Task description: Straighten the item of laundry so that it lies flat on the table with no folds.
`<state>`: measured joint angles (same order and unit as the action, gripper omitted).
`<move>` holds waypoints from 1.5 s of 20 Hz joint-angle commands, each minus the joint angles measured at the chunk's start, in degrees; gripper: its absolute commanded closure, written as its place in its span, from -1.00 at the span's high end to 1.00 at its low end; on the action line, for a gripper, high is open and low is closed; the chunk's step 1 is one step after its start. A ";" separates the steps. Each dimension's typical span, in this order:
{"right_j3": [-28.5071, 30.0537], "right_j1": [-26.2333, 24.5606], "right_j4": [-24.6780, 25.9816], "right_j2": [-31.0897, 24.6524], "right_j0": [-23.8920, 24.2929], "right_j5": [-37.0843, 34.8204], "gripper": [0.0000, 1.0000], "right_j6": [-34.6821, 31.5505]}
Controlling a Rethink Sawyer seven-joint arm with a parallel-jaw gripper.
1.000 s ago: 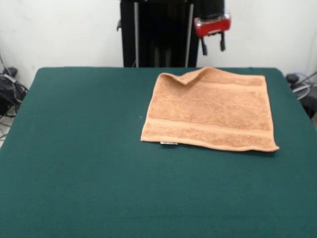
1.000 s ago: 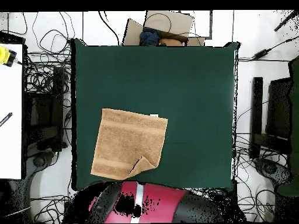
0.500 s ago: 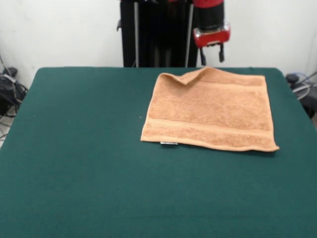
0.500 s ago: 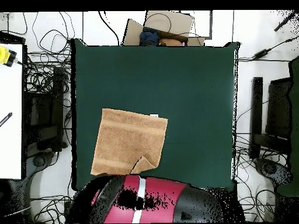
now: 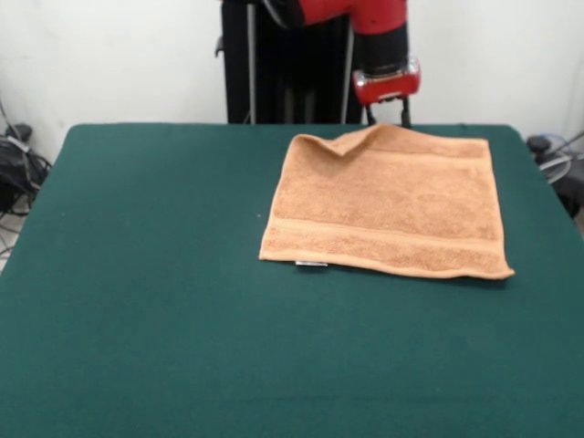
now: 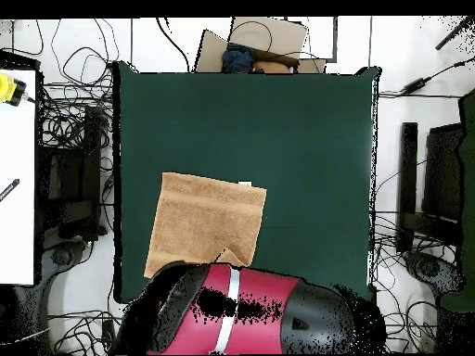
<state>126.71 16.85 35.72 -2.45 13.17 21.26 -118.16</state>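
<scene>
The item of laundry (image 5: 388,205) is a tan-orange towel lying on the right half of the table (image 5: 146,274), with a small white tag (image 5: 311,264) at its near edge. Its far-left corner (image 5: 342,141) is folded over onto the towel and stands up as a ridge. My gripper (image 5: 388,117) hangs open right at the towel's far edge, just right of that fold, its fingertips (image 5: 371,115) down at the cloth's rim. In the overhead view the red arm (image 6: 232,311) covers the gripper and the bottom strip of the towel (image 6: 204,221).
The black pedestal (image 5: 283,64) rises behind the table's far edge. Tangled cables (image 6: 70,120) and dark equipment (image 6: 436,185) surround the table. A white bench (image 6: 17,185) stands to the side and a cardboard box (image 6: 260,42) sits beyond the near end.
The gripper has come down and slightly toward the towel, from well above its far edge to right at it. In the overhead view the arm now covers more of the towel. The towel has not moved.
</scene>
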 commanded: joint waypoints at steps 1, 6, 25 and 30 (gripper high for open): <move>-13.07 -8.67 0.48 -1.51 1.42 3.83 1.00 -5.25; -12.26 -8.58 2.23 -1.78 3.17 3.58 1.00 -5.44; 4.94 19.63 -8.71 -14.26 6.29 -21.75 1.00 -5.74; 6.00 21.80 -9.51 -15.16 6.49 -23.38 1.00 -5.80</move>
<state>134.18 36.82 30.03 -10.26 18.99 1.00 -118.17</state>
